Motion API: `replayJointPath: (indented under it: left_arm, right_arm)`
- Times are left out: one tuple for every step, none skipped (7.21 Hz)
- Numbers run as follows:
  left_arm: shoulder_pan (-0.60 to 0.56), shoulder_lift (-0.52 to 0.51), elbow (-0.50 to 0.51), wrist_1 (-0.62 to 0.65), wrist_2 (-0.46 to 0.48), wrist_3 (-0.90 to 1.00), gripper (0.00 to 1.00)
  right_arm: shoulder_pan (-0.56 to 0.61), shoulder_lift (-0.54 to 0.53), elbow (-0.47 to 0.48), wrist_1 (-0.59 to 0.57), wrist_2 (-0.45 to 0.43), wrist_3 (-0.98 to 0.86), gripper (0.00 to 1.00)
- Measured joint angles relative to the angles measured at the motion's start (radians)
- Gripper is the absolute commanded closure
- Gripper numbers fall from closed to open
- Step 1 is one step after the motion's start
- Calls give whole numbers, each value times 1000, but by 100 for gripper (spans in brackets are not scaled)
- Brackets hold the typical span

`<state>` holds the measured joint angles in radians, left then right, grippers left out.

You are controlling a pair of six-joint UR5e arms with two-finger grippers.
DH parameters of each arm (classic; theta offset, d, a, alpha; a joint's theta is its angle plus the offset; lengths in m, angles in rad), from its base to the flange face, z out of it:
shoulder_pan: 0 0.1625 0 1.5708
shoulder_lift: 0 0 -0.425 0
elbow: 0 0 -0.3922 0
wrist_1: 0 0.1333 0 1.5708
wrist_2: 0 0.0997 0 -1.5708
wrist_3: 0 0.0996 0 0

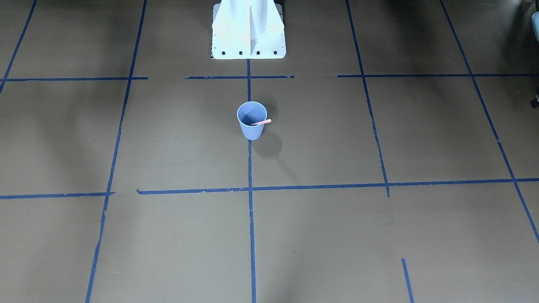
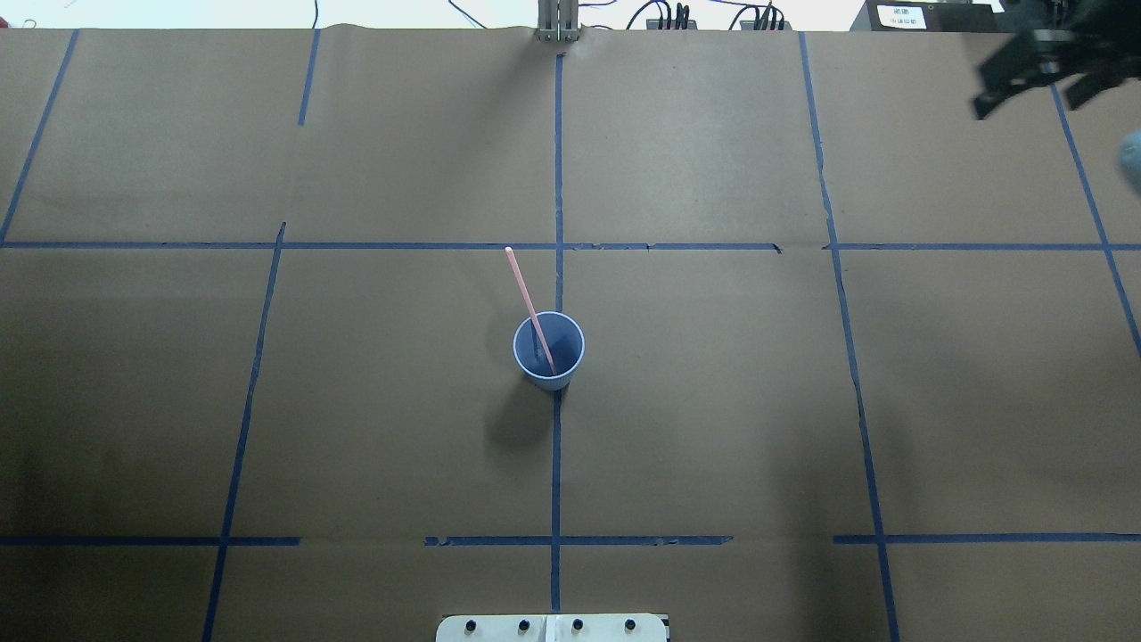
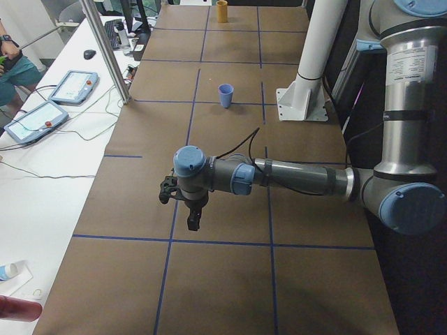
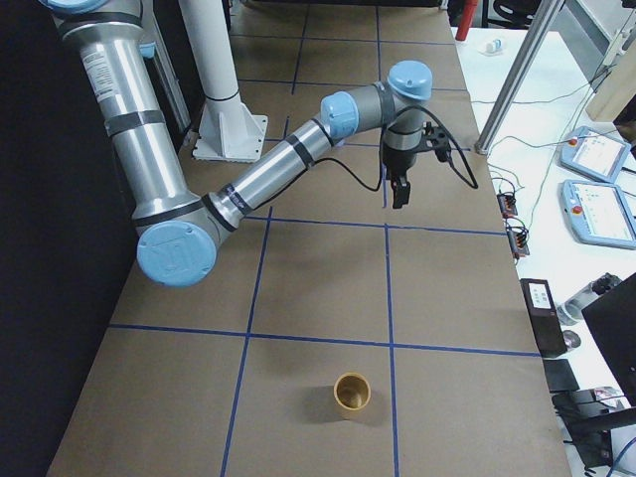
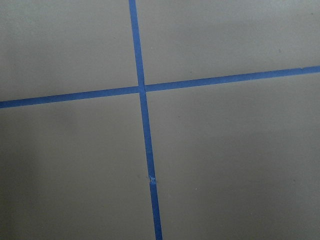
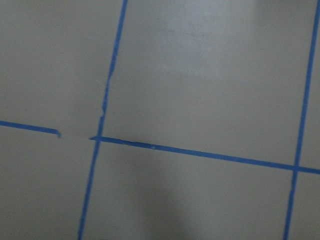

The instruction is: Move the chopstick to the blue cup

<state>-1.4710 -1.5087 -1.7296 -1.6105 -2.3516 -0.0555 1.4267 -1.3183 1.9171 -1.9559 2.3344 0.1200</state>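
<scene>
The blue cup [image 1: 252, 122] stands upright at the table's middle, on a blue tape line; it also shows in the overhead view [image 2: 548, 352] and far off in the exterior left view [image 3: 225, 95]. The pale pink chopstick [image 2: 526, 290] stands in it, leaning over the rim, and its end shows in the front view [image 1: 262, 122]. My left gripper [image 3: 193, 223] hangs over the table's left end, far from the cup; it is open. My right gripper [image 2: 1025, 107] is at the far right, its dark fingers apart and empty; it also shows in the exterior right view [image 4: 397, 199].
A tan cup [image 4: 351, 395] stands near the table's right end, and shows far off in the exterior left view [image 3: 222, 11]. The white robot base [image 1: 248, 29] is at the table's robot side. Both wrist views show only brown paper and blue tape lines.
</scene>
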Motion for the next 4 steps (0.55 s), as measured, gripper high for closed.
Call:
replayJointPath:
  left_arm:
    - [-2, 2, -6, 0, 0, -1, 0]
    - [-6, 4, -17, 1, 1, -1, 0]
    - [-11, 9, -23, 2, 1, -2, 0]
    - [-13, 18, -26, 2, 0, -3, 0]
  right_arm:
    - [62, -68, -59, 24, 11, -87, 0]
    - [97, -129, -104, 59, 14, -125, 0]
    - [120, -173, -155, 100, 14, -138, 0]
    - [142, -203, -214, 159, 18, -143, 0]
